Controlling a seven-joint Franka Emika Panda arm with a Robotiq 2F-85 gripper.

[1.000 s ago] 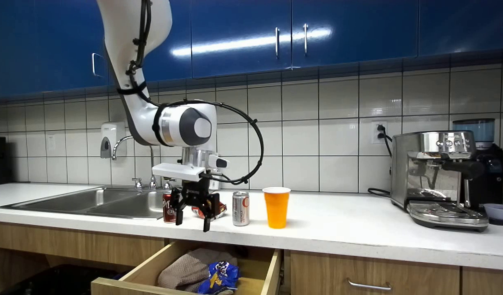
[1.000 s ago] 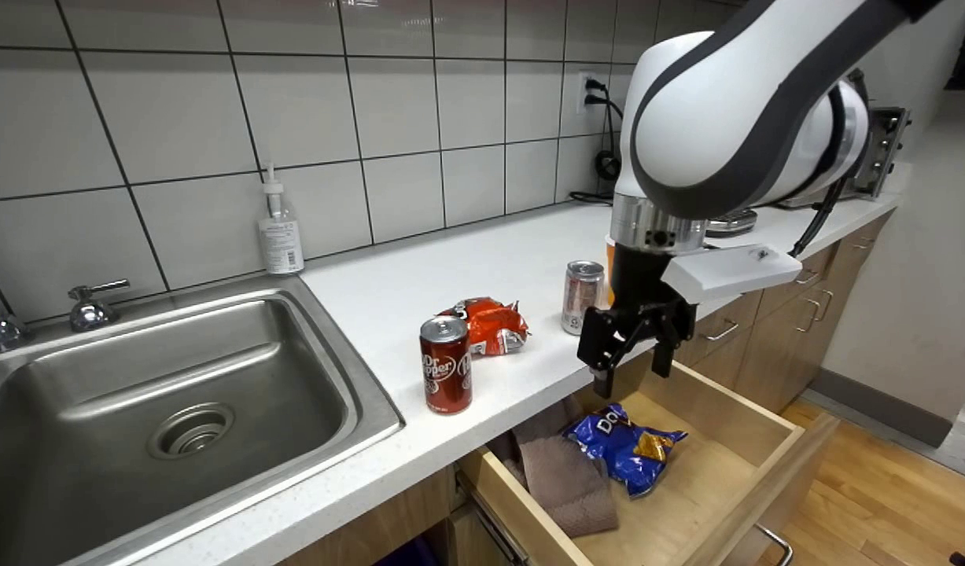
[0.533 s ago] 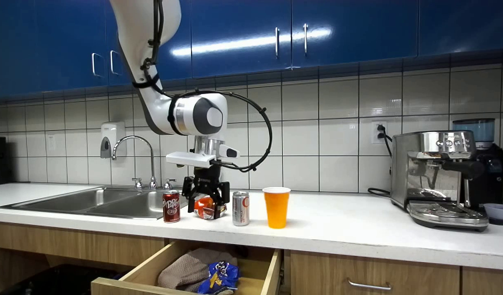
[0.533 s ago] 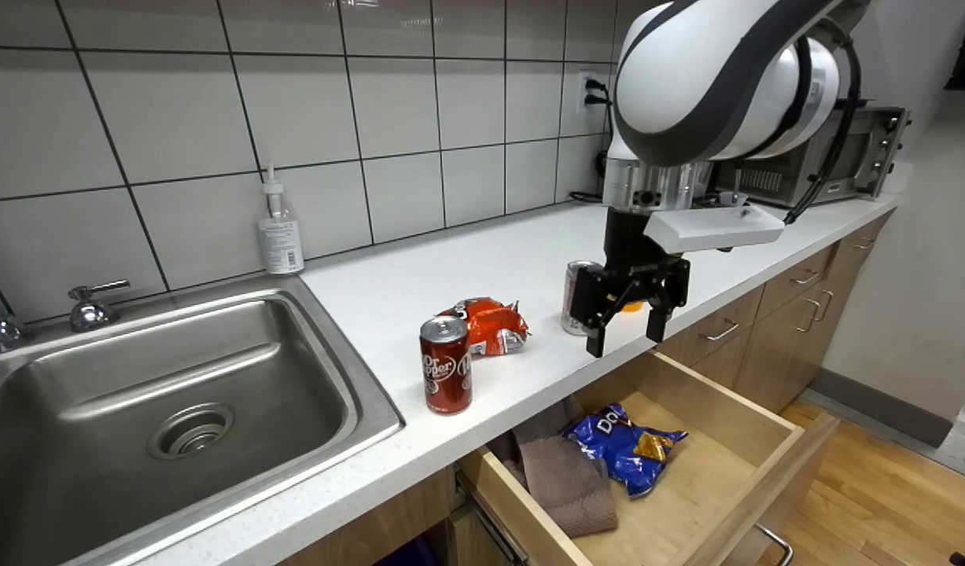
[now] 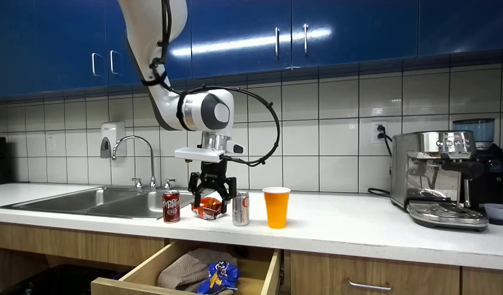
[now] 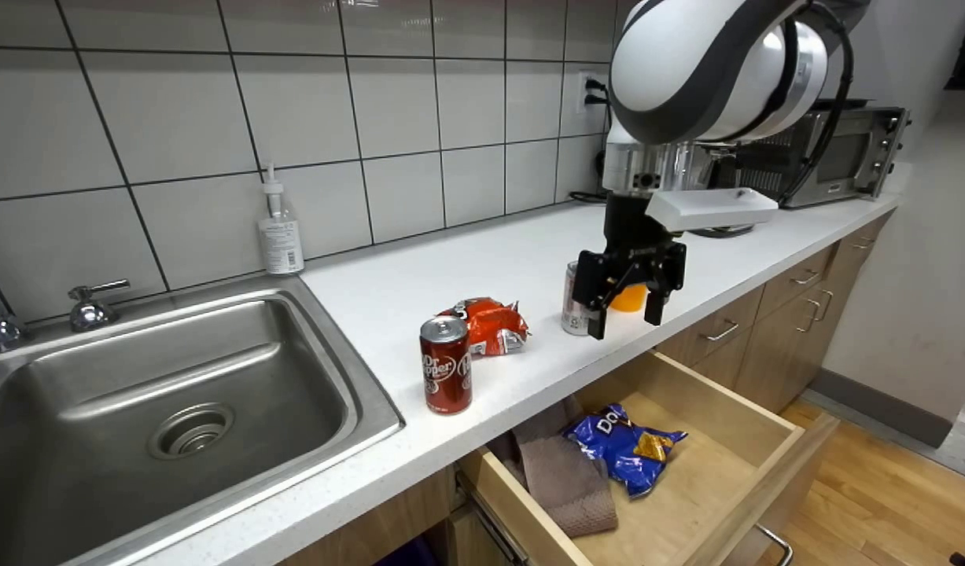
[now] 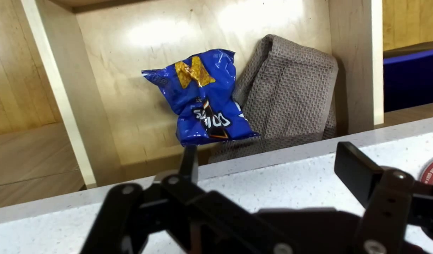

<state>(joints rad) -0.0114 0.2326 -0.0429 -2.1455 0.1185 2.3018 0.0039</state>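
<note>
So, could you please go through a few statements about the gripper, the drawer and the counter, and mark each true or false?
1. The gripper is open and holds nothing. True.
2. The blue snack bag and a brown cloth are both in the drawer. True.
3. The drawer is fully shut. False: it stands open.
4. The silver can stands on the counter beside the orange cup. True.
5. The orange cup lies on its side. False: it stands upright.
</note>
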